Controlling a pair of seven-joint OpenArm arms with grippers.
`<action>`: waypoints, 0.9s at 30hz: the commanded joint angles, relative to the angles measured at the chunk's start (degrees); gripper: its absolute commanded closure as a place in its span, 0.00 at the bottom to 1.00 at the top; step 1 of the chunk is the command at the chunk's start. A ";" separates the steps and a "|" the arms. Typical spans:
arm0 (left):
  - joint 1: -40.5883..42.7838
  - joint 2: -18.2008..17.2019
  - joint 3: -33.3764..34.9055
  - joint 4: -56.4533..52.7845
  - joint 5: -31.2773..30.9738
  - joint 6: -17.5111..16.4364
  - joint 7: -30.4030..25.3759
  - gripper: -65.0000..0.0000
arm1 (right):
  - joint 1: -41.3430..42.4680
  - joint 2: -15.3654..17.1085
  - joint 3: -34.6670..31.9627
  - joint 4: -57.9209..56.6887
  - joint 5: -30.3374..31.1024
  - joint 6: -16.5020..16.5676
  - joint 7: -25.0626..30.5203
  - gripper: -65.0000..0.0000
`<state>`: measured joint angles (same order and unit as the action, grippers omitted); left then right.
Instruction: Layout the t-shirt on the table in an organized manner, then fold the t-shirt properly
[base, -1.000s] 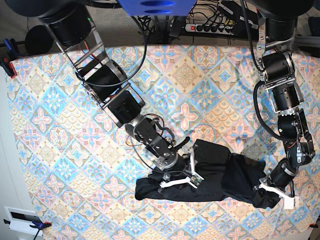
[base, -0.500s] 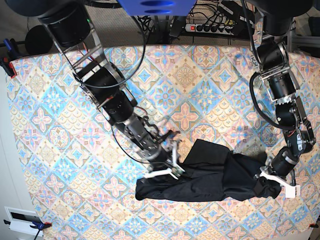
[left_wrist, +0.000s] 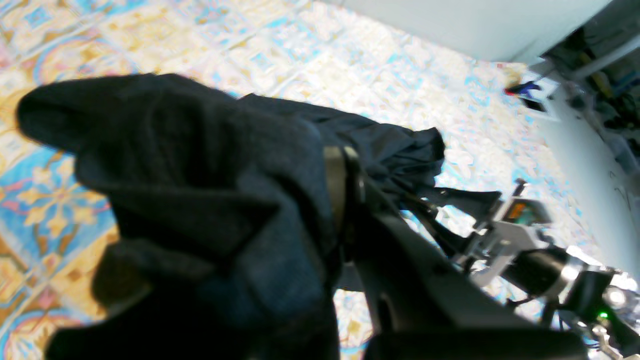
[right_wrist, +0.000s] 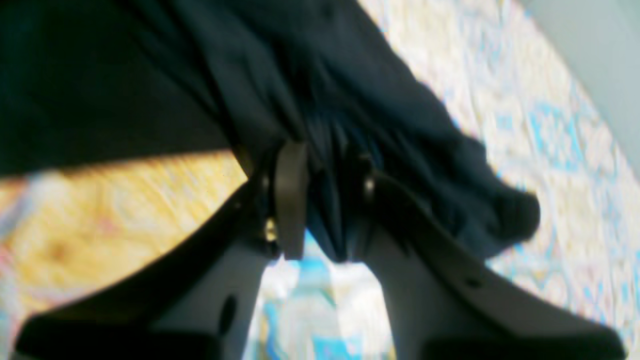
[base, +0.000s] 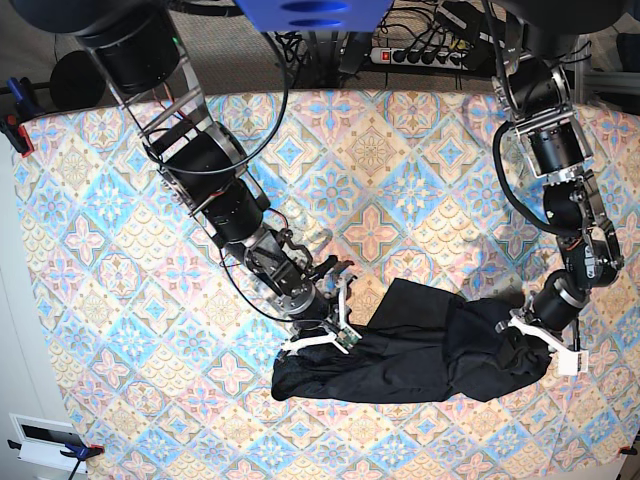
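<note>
Cloth was bunched between the closing pads of the right gripper (right_wrist: 325, 200), seemingly caught, though that close view was blurred, while the left gripper (base: 540, 338) was clamped shut on the opposite end. The t-shirt (base: 420, 350) lay crumpled between them near the front of the table (base: 100, 250). Spreading it well would mean drawing both ends apart evenly, low over the surface.
</note>
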<state>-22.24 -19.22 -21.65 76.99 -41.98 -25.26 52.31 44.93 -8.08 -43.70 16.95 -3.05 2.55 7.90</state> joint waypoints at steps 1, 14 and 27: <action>-1.28 -0.95 -0.20 1.21 -0.88 -0.37 -1.46 1.00 | 2.50 -0.92 0.23 0.94 0.28 -0.57 2.08 0.78; -1.19 -0.86 -0.28 1.29 -0.88 -0.37 -1.46 1.00 | 3.03 -0.92 0.05 -1.87 0.19 -0.57 2.34 0.61; -1.10 -0.86 -0.28 2.17 -0.97 -0.37 -1.46 1.00 | 3.38 -0.92 0.05 -2.40 0.19 -0.57 2.43 0.70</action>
<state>-21.76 -19.20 -21.69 77.78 -41.93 -25.23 52.38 46.06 -8.54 -43.72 13.80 -3.03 2.55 8.82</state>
